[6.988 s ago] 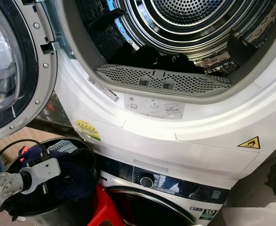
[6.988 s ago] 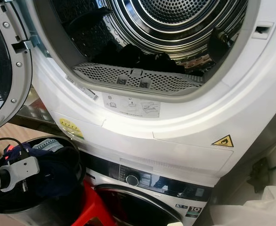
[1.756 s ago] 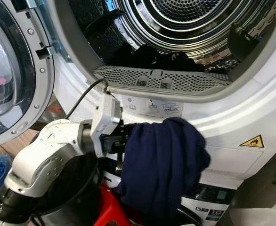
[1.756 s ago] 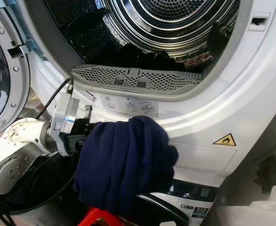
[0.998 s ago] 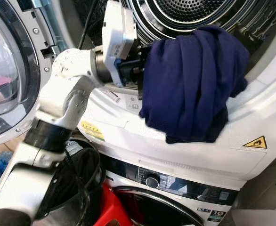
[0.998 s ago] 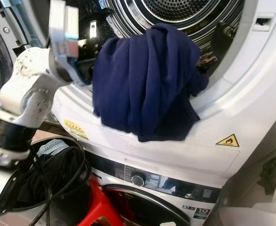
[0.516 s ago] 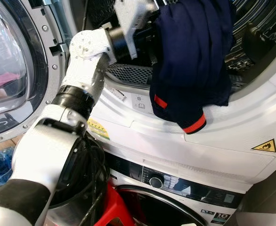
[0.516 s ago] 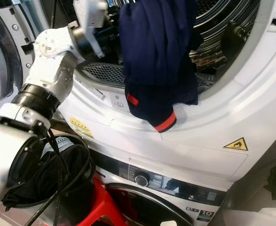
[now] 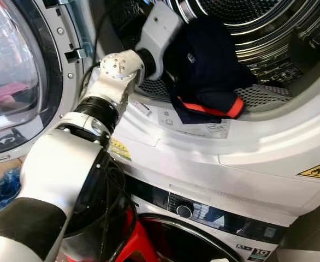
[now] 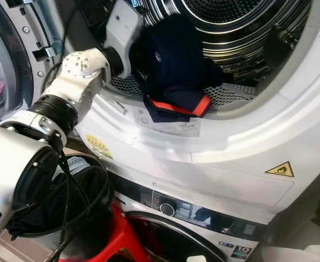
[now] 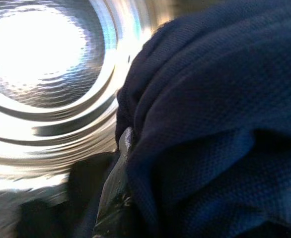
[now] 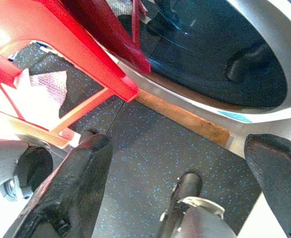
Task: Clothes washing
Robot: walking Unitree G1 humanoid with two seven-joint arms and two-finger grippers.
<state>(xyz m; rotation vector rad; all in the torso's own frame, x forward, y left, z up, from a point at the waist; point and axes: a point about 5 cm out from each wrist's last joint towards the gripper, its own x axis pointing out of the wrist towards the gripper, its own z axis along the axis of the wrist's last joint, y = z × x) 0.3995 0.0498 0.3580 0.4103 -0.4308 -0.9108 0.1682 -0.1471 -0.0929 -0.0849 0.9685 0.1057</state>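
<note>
My left gripper (image 9: 183,52) reaches over the rim of the upper machine's drum (image 9: 258,27), shut on a navy garment (image 9: 206,60). The cloth bunches over its fingers; one black finger (image 11: 116,171) shows in the left wrist view. The garment's red-trimmed hem (image 9: 212,106) lies on the perforated grey lint filter (image 9: 266,95) and hangs over the door sill. My right gripper (image 12: 175,183) hangs low near the floor, open, with nothing between its fingers.
The upper machine's round door (image 9: 18,82) stands open at the left. A black basket (image 10: 56,202) with dark clothes sits below my left arm, beside a red stool (image 10: 119,240). The lower machine's control dial (image 9: 184,211) and door are underneath.
My left arm has pushed the navy garment further into the drum opening. The cloth hung down over the sill before; now it is bunched on the lint filter.
</note>
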